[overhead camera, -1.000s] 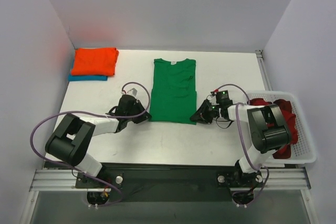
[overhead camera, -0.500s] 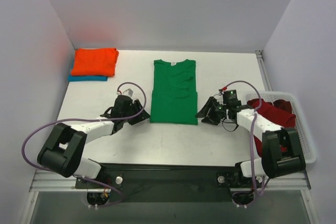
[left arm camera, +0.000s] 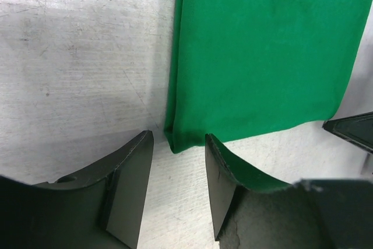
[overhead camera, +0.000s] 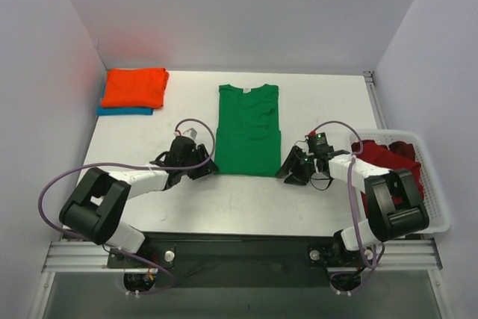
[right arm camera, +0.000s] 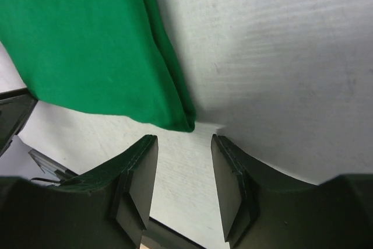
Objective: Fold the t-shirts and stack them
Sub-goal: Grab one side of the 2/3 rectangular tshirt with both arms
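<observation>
The left gripper and right gripper, open and empty, should slide forward around the corners of the soft green cotton t-shirt, then squeeze.

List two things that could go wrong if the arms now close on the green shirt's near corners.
1. The open left pincer and the open right pincer each frame only the very tip of a corner of the green t-shirt. Closing could catch just one layer of its doubled side edge, or miss it altogether.
2. One grip failing would likely drag the flat, straight shirt askew and spoil the fold.
</observation>
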Motion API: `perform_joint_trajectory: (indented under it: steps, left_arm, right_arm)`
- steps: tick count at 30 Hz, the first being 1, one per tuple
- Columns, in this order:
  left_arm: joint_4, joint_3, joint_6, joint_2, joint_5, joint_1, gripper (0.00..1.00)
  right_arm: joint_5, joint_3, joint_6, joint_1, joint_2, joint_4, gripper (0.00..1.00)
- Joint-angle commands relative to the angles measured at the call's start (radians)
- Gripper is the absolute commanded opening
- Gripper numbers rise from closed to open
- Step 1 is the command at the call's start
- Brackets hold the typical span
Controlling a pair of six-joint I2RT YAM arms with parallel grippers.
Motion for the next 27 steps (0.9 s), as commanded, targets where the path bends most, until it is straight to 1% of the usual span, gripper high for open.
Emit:
perform_joint_trajectory:
  steps: [1, 3, 4, 6, 7, 9, 11, 12, 13, 14, 15, 16, 18, 19, 20, 22, 24, 25, 26, 27]
  left_arm:
    - [-0.011, 0.031, 0.002, 0.038, -0.022, -0.009, 0.50]
    - [-0.014, 0.040, 0.004, 0.051, -0.024, -0.014, 0.50]
    - [-0.012, 0.040, 0.002, 0.060, -0.022, -0.020, 0.46]
    - [-0.014, 0.042, 0.001, 0.068, -0.024, -0.023, 0.45]
    - [-0.012, 0.042, -0.002, 0.072, -0.025, -0.024, 0.44]
    - [0.001, 0.040, -0.004, 0.078, -0.024, -0.029, 0.43]
    - [0.007, 0.045, -0.007, 0.095, -0.018, -0.032, 0.37]
    - [0.020, 0.047, -0.007, 0.100, -0.007, -0.035, 0.32]
    - [0.027, 0.047, -0.008, 0.103, -0.004, -0.040, 0.17]
    - [0.035, 0.042, -0.013, 0.101, -0.001, -0.047, 0.11]
    - [0.040, 0.042, -0.016, 0.098, 0.002, -0.050, 0.05]
    - [0.040, 0.037, -0.019, 0.085, 0.002, -0.055, 0.00]
    - [0.021, 0.027, -0.028, 0.057, -0.002, -0.067, 0.00]
    - [0.009, 0.018, -0.031, 0.016, -0.008, -0.073, 0.00]
    - [-0.003, 0.001, -0.036, -0.007, -0.019, -0.079, 0.00]
    - [-0.058, -0.022, -0.048, -0.101, -0.036, -0.102, 0.00]
    - [-0.127, -0.062, -0.059, -0.176, -0.070, -0.128, 0.00]
    - [-0.141, -0.074, -0.073, -0.260, -0.085, -0.159, 0.00]
    - [-0.225, -0.100, -0.083, -0.302, -0.115, -0.174, 0.00]
    - [-0.255, -0.113, -0.093, -0.386, -0.122, -0.191, 0.00]
  right_arm:
    - [0.034, -0.014, 0.025, 0.001, 0.032, 0.067, 0.43]
    - [0.030, -0.013, 0.039, 0.005, 0.057, 0.084, 0.42]
    - [0.030, -0.013, 0.042, 0.007, 0.065, 0.096, 0.41]
    - [0.036, -0.011, 0.045, 0.015, 0.085, 0.103, 0.41]
    - [0.040, -0.010, 0.047, 0.016, 0.092, 0.104, 0.39]
    - [0.046, -0.013, 0.050, 0.016, 0.105, 0.110, 0.37]
    - [0.043, -0.013, 0.050, 0.016, 0.114, 0.124, 0.29]
    - [0.040, -0.013, 0.052, 0.018, 0.121, 0.129, 0.23]
    - [0.040, -0.013, 0.050, 0.016, 0.126, 0.130, 0.17]
    - [0.042, -0.013, 0.049, 0.018, 0.128, 0.130, 0.13]
    - [0.042, -0.014, 0.041, 0.016, 0.125, 0.126, 0.04]
    - [0.043, -0.017, 0.036, 0.016, 0.120, 0.121, 0.00]
    - [0.045, -0.042, 0.030, 0.018, 0.082, 0.112, 0.00]
    - [0.045, -0.056, 0.027, 0.018, 0.062, 0.109, 0.00]
    - [0.045, -0.069, 0.026, 0.019, 0.012, 0.106, 0.00]
    - [0.040, -0.118, 0.015, 0.019, -0.045, 0.077, 0.00]
    - [0.034, -0.158, 0.010, 0.022, -0.151, 0.032, 0.00]
    - [0.033, -0.201, 0.010, 0.030, -0.193, 0.017, 0.00]
    - [0.033, -0.221, 0.010, 0.036, -0.278, -0.003, 0.00]
    - [0.033, -0.241, 0.009, 0.042, -0.327, -0.058, 0.00]
